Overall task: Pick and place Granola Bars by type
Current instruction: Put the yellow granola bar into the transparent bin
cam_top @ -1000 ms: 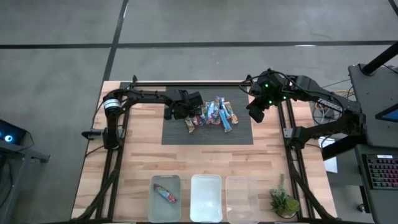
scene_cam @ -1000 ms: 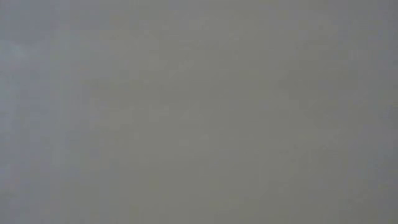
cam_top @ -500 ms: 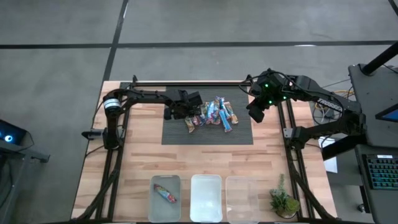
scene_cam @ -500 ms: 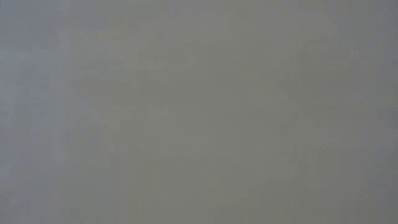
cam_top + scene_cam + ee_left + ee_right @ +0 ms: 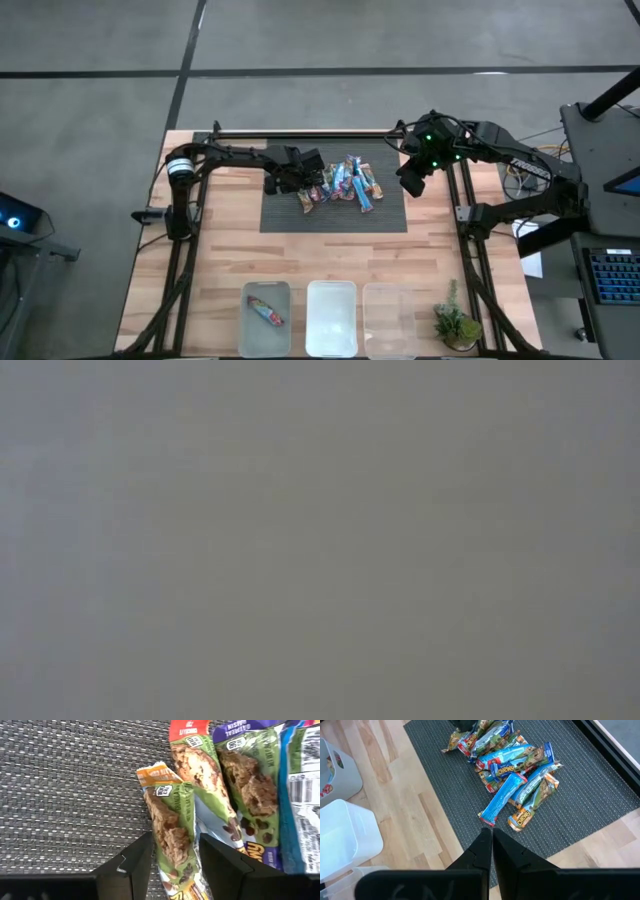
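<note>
**Ana:** Table (image 5: 230, 255) first, then: pale wooden planks, with a dark woven mat (image 5: 285, 215) lying under both grippers. What sits on the side away from the arms?

**Ben:** Three clear bins (image 5: 331, 317) in a row, well apart from either gripper. The one on the left arm's side holds a single bar in a red wrapper (image 5: 265, 310); the other two look bare. A small green plant (image 5: 456, 323) stands just beside the bin on the right arm's side.

**Ana:** And the Granola Bars (image 5: 345, 184)?

**Ben:** Heaped on the mat between the two grippers, overlapping one another, in blue, red, purple and orange wrappers. The left gripper (image 5: 305, 175) is down at the end of the heap nearest it.

**Ana:** Holding anything?

**Ben:** Its two dark fingers (image 5: 131, 867) stand parted, one on each side of an orange-topped bar (image 5: 170, 820) that runs lengthwise between them. Whether the pads press the wrapper, I cannot tell. A red-topped bar (image 5: 192, 755) and a purple-topped bar (image 5: 247, 775) lie just beside it, partly overlapped.

**Ana:** The right gripper (image 5: 412, 181)?

**Ben:** Raised near the mat's edge on its own side, fingertips pressed together with nothing between them, the heap ahead of it.

**Ana:** The low view?

**Ben:** Plain grey, nothing to make out.
</note>
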Available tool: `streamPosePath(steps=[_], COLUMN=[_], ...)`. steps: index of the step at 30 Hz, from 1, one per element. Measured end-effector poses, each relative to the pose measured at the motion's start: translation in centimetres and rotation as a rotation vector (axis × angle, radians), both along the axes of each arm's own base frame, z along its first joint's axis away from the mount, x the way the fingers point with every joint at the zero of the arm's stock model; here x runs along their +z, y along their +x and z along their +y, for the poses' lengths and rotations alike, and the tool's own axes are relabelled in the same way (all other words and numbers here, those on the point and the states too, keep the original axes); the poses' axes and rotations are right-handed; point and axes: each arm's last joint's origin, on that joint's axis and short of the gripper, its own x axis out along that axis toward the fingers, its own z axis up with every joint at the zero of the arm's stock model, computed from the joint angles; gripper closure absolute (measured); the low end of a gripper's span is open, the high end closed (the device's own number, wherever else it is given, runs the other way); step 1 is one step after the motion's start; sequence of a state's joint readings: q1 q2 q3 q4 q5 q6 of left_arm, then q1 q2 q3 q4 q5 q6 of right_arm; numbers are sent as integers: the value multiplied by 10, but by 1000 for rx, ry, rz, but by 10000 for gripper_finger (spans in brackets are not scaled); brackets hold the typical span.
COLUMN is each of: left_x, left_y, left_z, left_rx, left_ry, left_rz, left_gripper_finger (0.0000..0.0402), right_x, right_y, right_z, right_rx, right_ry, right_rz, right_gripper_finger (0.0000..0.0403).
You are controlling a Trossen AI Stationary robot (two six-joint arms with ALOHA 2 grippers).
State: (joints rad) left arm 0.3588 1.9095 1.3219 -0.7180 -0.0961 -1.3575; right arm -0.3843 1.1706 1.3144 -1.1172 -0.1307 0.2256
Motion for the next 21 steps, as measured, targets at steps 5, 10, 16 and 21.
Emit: streamPosePath(steps=[5, 10, 16, 21], left_x=[-3, -13, -17, -17], left_y=[0, 3, 5, 5], left_z=[0, 1, 1, 1], left_rx=[1, -4, -8, -9], left_ry=[-2, -25, -41, -44], left_rz=[4, 11, 14, 13], left_gripper_finger=[254, 254, 254, 254], right_x=[0, 0, 0, 0], right_y=[0, 0, 0, 0], right_z=[0, 0, 0, 0], right_rx=[-2, -2, -6, -6], right_ry=[1, 1, 2, 2], right_rz=[-1, -1, 0, -1], right_gripper_finger=[394, 394, 394, 394])
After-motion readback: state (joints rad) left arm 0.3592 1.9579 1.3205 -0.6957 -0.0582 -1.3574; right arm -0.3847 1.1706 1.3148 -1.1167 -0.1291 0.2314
